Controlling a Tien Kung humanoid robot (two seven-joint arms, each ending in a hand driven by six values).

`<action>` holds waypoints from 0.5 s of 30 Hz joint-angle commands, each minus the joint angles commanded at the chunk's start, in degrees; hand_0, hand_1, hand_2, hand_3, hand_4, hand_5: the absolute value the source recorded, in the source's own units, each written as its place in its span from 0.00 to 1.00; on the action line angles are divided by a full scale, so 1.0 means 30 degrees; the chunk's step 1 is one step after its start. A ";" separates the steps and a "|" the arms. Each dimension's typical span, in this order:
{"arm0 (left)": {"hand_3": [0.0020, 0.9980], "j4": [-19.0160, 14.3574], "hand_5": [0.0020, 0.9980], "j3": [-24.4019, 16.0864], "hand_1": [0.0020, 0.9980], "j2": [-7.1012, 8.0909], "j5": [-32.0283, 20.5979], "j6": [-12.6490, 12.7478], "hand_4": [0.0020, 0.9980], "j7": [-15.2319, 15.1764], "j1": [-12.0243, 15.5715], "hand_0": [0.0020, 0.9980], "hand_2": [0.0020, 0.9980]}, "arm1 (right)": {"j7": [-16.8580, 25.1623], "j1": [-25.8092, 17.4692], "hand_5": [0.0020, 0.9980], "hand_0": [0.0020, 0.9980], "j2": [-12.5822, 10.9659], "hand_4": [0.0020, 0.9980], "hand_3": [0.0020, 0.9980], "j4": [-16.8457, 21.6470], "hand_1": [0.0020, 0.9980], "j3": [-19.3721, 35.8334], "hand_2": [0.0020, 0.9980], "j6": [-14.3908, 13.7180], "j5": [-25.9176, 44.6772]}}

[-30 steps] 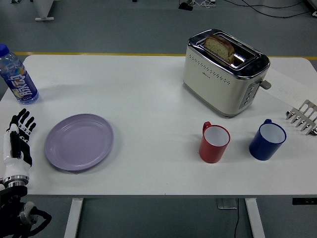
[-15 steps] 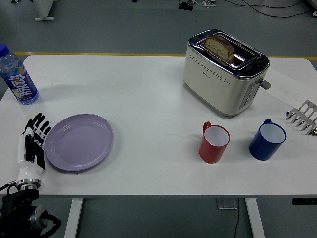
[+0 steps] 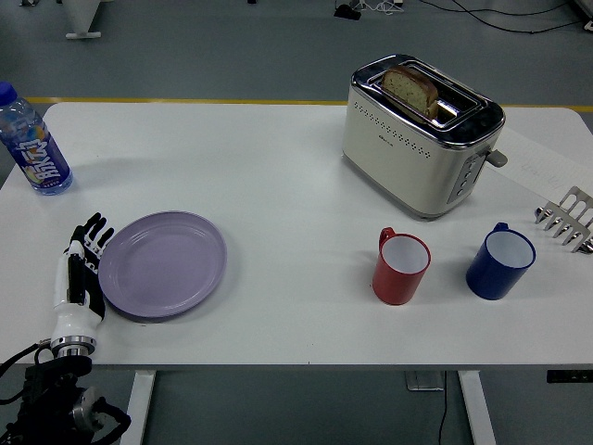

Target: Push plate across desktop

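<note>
The left hand (image 3: 82,267) stands edge-on with fingers straight and spread, flat against the left rim of the purple plate (image 3: 163,265), so it can shove it rightward across the table (image 3: 278,204) toward the red mug (image 3: 400,268).

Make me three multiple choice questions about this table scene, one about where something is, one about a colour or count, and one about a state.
1. Where is the left hand?
A. at the purple plate's left rim
B. beside the toaster
C. on the bottle

2. How many mugs stand on the table?
A. one
B. two
C. three

3. What is in the toaster?
A. nothing
B. a fork
C. a slice of bread

Answers: 1 A, the fingers meet the plate's left edge. 2 B, a red mug and a blue mug. 3 C, bread sticks up from a slot.
</note>
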 joint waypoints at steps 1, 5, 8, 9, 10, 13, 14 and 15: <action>0.82 0.0002 1.00 0.0127 0.87 -0.0007 -0.0066 -0.0014 0.49 -0.0007 -0.0024 0.86 0.91 | -0.0009 -0.0004 0.30 0.56 0.0005 0.28 0.59 0.0003 0.55 0.0019 0.68 0.0004 -0.0026; 0.82 0.0002 1.00 0.0496 0.87 -0.0079 -0.0292 -0.0016 0.49 -0.0067 -0.0120 0.86 0.91 | 0.0000 0.0001 0.30 0.56 0.0022 0.28 0.59 -0.0002 0.55 0.0053 0.68 0.0003 -0.0064; 0.82 -0.0125 1.00 0.0881 0.87 -0.0059 -0.0697 -0.0004 0.49 -0.0154 -0.0172 0.86 0.91 | 0.0006 0.0032 0.30 0.56 0.0030 0.28 0.59 -0.0007 0.55 0.0084 0.68 0.0038 -0.0155; 0.82 -0.0165 1.00 0.0998 0.87 -0.0039 -0.0840 -0.0005 0.49 -0.0178 -0.0182 0.85 0.91 | 0.0015 0.0041 0.30 0.56 0.0028 0.28 0.59 -0.0010 0.54 0.0086 0.68 0.0047 -0.0167; 0.82 -0.0235 1.00 0.1142 0.87 -0.0019 -0.0919 -0.0004 0.49 -0.0195 -0.0197 0.85 0.91 | 0.0029 0.0061 0.30 0.56 0.0028 0.28 0.59 -0.0016 0.54 0.0080 0.68 0.0048 -0.0163; 0.82 -0.0347 1.00 0.1381 0.87 -0.0005 -0.1115 -0.0011 0.49 -0.0220 -0.0226 0.85 0.91 | 0.0055 0.0081 0.30 0.56 0.0031 0.28 0.59 -0.0025 0.54 0.0074 0.68 0.0037 -0.0136; 0.82 -0.0371 1.00 0.1517 0.87 -0.0008 -0.1223 -0.0019 0.49 -0.0233 -0.0259 0.85 0.91 | 0.0065 0.0100 0.30 0.56 0.0024 0.28 0.59 -0.0031 0.54 0.0073 0.68 0.0047 -0.0145; 0.82 -0.0380 1.00 0.1654 0.87 -0.0005 -0.1310 -0.0029 0.49 -0.0239 -0.0294 0.85 0.91 | 0.0069 0.0114 0.30 0.56 0.0022 0.28 0.59 -0.0034 0.55 0.0076 0.68 0.0048 -0.0148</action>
